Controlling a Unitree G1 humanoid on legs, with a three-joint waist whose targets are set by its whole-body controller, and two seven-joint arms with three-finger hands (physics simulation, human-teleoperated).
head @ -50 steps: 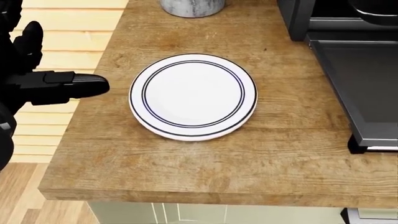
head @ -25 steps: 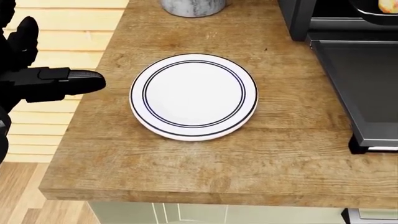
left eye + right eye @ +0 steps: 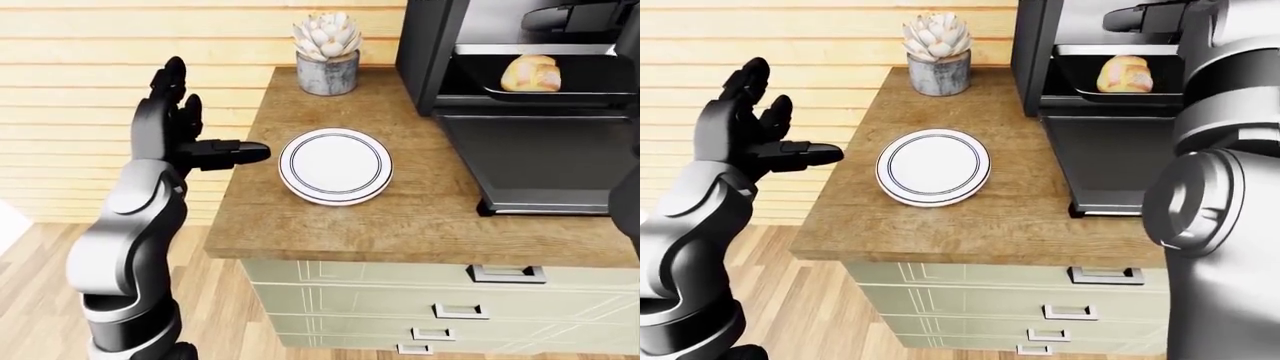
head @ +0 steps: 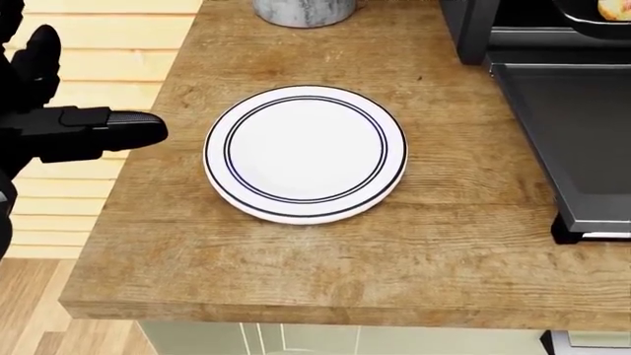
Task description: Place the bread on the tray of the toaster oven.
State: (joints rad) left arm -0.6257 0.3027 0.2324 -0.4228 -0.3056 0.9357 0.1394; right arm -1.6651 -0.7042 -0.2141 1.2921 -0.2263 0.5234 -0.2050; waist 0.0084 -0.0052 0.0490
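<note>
Left-eye view: the left hand (image 3: 175, 124) is hanging in the air off the counter (image 3: 330, 225) edge, fingers spread and pointing up, thumb sticking out toward the plate (image 3: 335, 166). It is gripping nothing. The plate is lying bare, a little to the thumb side of this hand, w/ no bread on it. The bread (image 3: 531, 73) is sitting on the dark tray (image 3: 560, 91) inside the toaster oven (image 3: 520, 97), well apart from the left hand, far on its thumb side. The oven door (image 3: 540, 161) is hanging open and flat. Only a dark piece of the right hand is showing at the top, so I cannot tell its state here.

Head view: compared w/ half a sec. ago almost nothing is changing. The thumb is staying at the same place beside the counter edge, the plate is not moving, and the whole picture is shifting only by a hair, so the camera is nearly resting. A pale corner of bread is peeking at the top right.

Right-eye view: the right hand (image 3: 1145, 16) is reaching up near the oven top, just above the bread and not touching it. The fingers look loose, not pinching anything, but part is hidden, so I am not sure.

Judgement: the bread is already lying on the tray, so the task seems approx. done. Both arms are probably just pausing or pulling away.
</note>
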